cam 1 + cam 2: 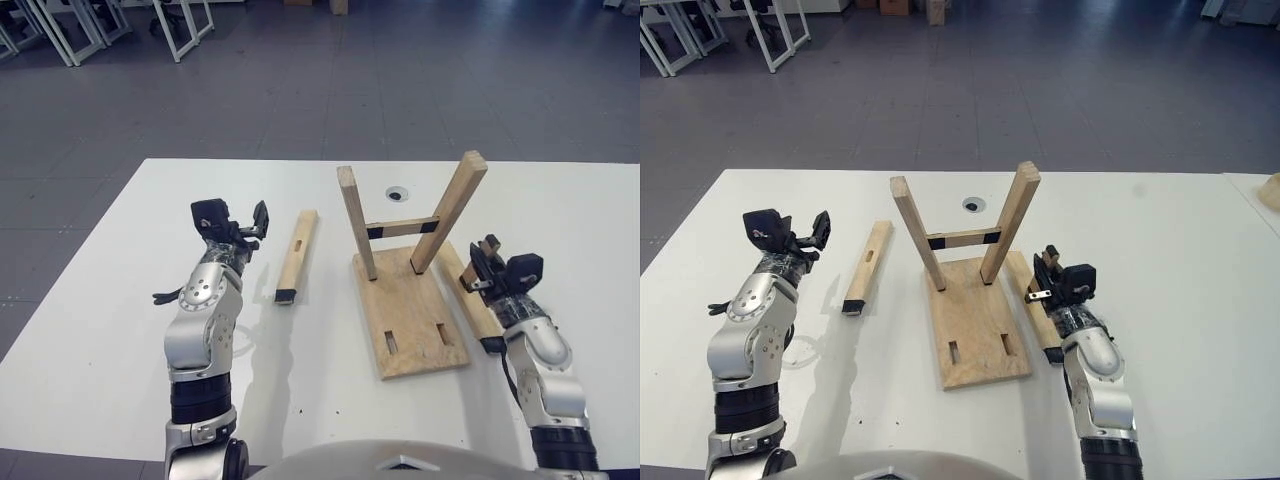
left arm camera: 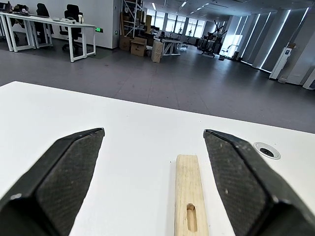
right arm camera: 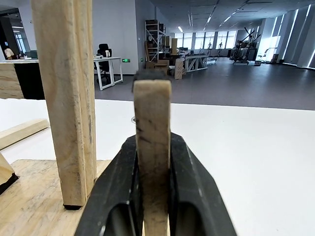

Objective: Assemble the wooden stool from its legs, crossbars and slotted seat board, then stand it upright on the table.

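Left arm: extended forward, left gripper spread wide | Right arm: forward, right gripper clamped on crossbar

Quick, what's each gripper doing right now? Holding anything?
Left gripper: open, holding nothing.
Right gripper: closed on a wooden crossbar beside the seat board.

**Stool half-built, seat board lying flat**

My slotted seat board lies flat on the bench. The left leg and right leg stand in its far end, splaying apart upward, joined by a crossbar with black ends. Two near slots gape empty. A loose leg lies left of the board. The fourth leg lies along its right edge, under the crossbar pinched in my right tool.
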You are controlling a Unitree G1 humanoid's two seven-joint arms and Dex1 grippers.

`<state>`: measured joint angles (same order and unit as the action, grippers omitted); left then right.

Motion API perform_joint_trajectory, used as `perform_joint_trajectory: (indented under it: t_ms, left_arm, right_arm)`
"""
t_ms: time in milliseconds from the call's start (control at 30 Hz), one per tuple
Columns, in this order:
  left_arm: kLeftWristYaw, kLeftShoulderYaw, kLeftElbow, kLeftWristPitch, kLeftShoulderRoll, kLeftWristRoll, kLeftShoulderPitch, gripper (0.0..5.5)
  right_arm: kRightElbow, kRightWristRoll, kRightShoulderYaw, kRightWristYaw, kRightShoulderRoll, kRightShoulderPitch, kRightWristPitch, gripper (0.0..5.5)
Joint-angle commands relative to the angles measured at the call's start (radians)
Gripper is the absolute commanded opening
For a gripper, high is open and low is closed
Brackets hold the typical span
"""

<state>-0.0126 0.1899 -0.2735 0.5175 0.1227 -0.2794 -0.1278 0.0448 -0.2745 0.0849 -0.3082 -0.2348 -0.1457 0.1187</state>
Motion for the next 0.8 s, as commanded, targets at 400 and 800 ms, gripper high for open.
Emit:
perform_joint_trajectory:
  t_ms: [400,800]
  left_arm:
    - [0.004,-0.024,0.009,-0.01,-0.017,0.012,0.01,3.73]
    - [0.007,-0.027,0.017,-0.026,-0.03,0.023,0.021,3.73]
  right_arm:
    - [0.001,0.052,0.11,0.213,0.001,0.1,-0.128,0.39]
    - [0.153,0.066,0.126,0.23,-0.03,0.139,-0.265,2.6]
